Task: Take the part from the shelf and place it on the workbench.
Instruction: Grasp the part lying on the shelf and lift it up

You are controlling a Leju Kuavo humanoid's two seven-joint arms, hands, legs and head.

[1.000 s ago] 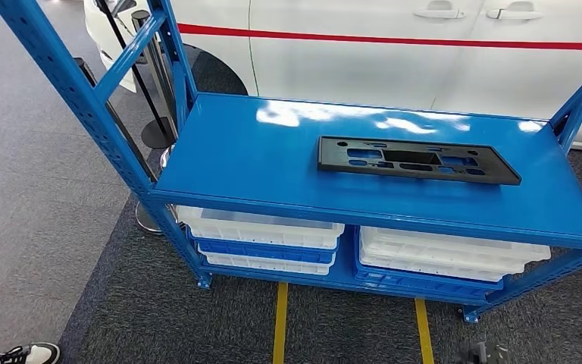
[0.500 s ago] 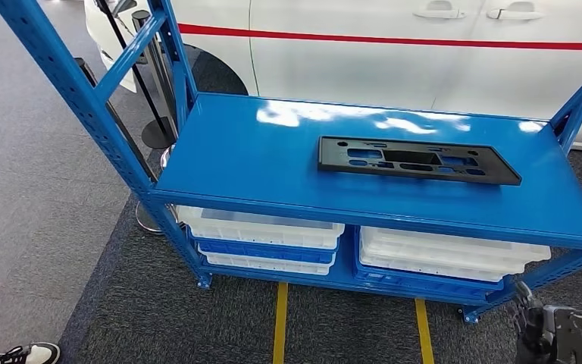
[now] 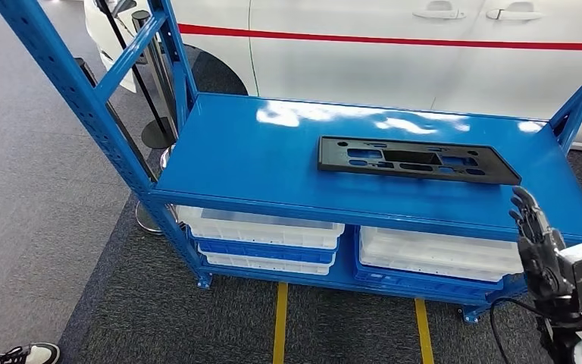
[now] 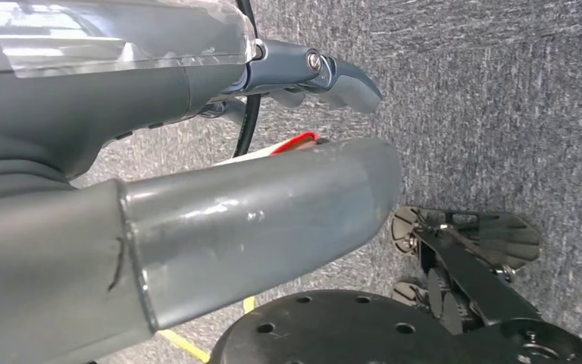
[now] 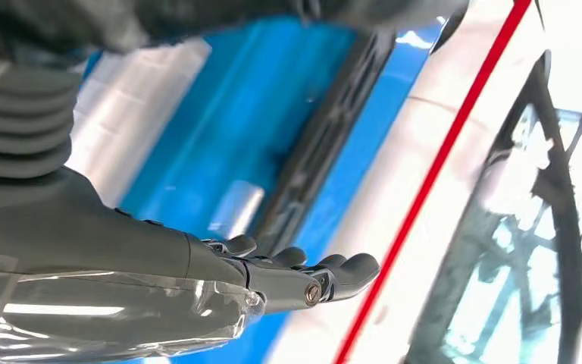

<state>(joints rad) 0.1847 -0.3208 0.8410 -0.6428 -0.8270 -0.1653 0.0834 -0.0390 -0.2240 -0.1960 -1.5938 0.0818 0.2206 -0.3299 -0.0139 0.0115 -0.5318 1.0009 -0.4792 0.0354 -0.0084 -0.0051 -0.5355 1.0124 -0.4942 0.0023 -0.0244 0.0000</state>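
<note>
Risk first, nearest the right hand (image 3: 534,235): the front edge of the shelf (image 3: 273,163) lies just ahead of the fingers; a reach that comes in too low would likely strike that edge rather than clear it; the blue upright beyond the hand on its outer side could also catch the arm on a wide swing. Further ahead, the part (image 3: 417,159) is a flat black panel lying flush on the smooth shelf top; a contact from the side would probably push it away from the hand, toward the white car (image 3: 424,53) behind, instead of lifting it; a grip at one end only could let the long panel tip and slip.

Right hand: raised in front of the shelf, fingers extended and slightly apart, holding nothing and touching nothing; the near corner of the part sits just beyond and inward of the fingertips, apart from them.

Left hand (image 4: 220,220): hanging over the carpet; its fingers are extended and open.
</note>
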